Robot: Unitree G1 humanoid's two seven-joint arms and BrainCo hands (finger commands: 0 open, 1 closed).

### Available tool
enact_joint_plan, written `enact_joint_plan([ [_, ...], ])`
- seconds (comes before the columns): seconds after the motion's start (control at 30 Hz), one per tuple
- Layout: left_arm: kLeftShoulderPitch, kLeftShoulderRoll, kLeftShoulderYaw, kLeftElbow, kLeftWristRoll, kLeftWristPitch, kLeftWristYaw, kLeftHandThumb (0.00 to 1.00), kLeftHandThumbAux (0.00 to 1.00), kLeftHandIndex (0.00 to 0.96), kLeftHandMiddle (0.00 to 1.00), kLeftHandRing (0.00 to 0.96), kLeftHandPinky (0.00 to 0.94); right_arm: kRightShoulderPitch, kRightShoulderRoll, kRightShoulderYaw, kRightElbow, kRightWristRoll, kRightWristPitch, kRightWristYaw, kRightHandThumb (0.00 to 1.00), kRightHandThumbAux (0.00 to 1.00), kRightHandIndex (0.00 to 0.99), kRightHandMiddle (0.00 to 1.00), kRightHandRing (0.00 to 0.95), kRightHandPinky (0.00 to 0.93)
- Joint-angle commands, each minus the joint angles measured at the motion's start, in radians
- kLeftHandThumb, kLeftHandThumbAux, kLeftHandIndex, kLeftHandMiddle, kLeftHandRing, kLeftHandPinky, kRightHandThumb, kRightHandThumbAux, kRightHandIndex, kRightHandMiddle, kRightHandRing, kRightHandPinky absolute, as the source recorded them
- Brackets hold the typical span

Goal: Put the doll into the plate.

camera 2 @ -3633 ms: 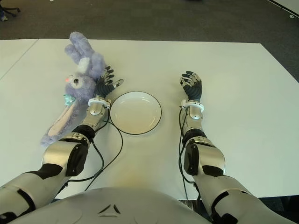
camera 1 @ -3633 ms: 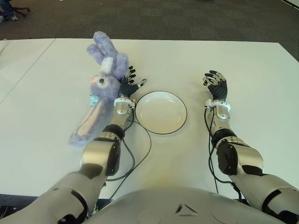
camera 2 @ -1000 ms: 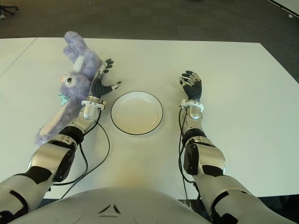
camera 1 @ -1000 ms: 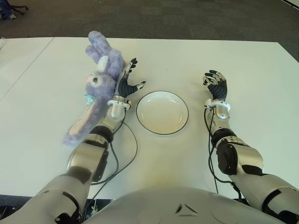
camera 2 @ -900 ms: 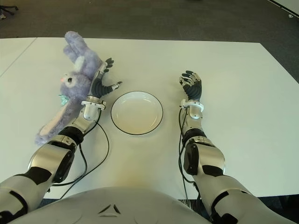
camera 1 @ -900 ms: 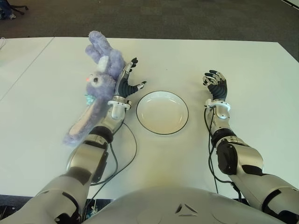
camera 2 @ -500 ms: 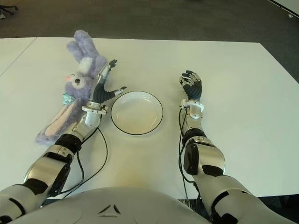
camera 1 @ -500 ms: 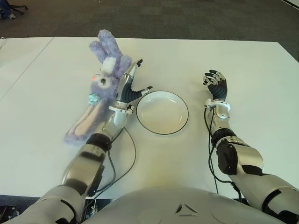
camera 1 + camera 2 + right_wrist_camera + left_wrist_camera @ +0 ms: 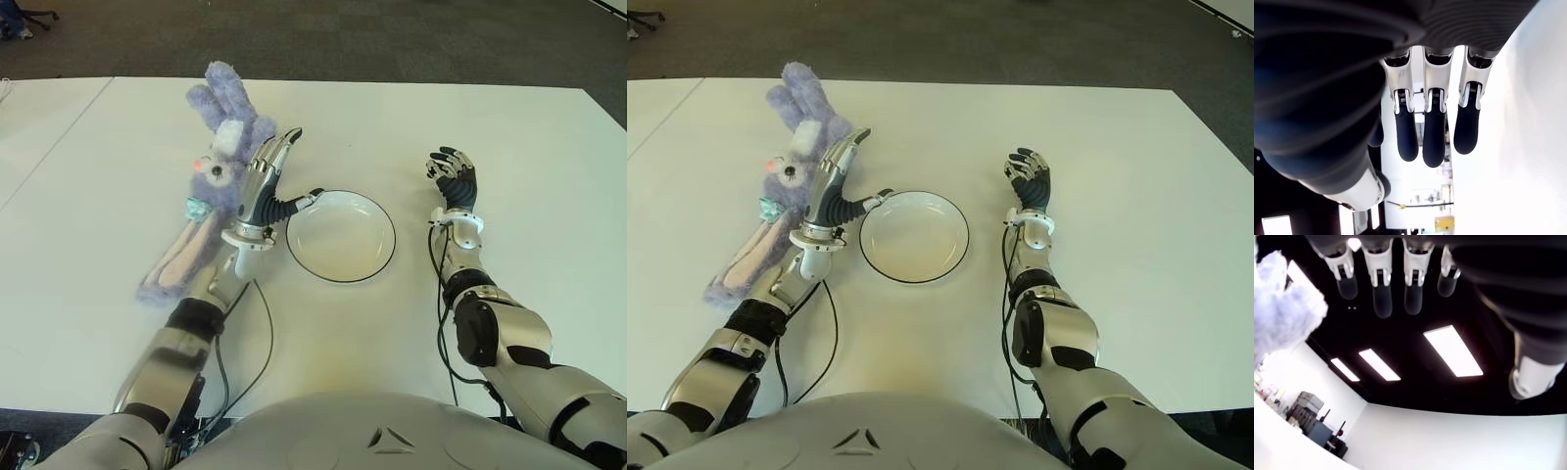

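1. White table [image 9: 509, 137] carries everything, with dark carpet beyond its far edge.
2. Purple plush doll [image 9: 211, 191], a long-eared rabbit, lies on the table left of the plate. Its long axis runs diagonally: the paws point to the far side and slightly right, while the long ear trails toward the near left. It is outside the plate.
3. White plate [image 9: 340, 236] with a dark rim sits between the two arms and holds nothing.
4. Left hand [image 9: 265, 186] stands raised between doll and plate, fingers extended and spread, grasping nothing; the thumb reaches over the plate's left rim. Half a second ago the hand was lower and tilted more toward the doll; the forearm has since lifted, and the doll has hardly shifted.
5. Right hand [image 9: 453, 178] shows right of the plate, fingers loosely open and holding nothing, in the same place as before.
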Motion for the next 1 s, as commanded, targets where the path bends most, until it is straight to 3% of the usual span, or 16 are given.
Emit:
enact_joint_plan([
  [0.03, 0.032, 0.023, -0.01, -0.036, 0.044, 0.004, 0.046, 0.153, 0.497, 0.062, 0.145, 0.139, 0.0, 0.19, 0.082, -0.011, 0.129, 0.012, 0.138, 0.001, 0.502, 0.853, 0.282, 0.349, 0.383, 0.4],
  [0.6, 0.039, 0.061, 0.011, -0.109, 0.107, 0.076, 0.118, 0.107, 0.527, 0.067, 0.115, 0.141, 0.0, 0.191, 0.079, -0.006, 0.129, 0.005, 0.137, -0.001, 0.457, 0.859, 0.276, 0.344, 0.382, 0.404],
  [1.0, -0.022, 0.072, 0.033, -0.244, 0.125, 0.26, 0.002, 0.15, 0.562, 0.075, 0.121, 0.121, 0.0, 0.188, 0.075, -0.013, 0.13, 0.014, 0.146, 0.016, 0.489, 0.859, 0.278, 0.349, 0.385, 0.394],
])
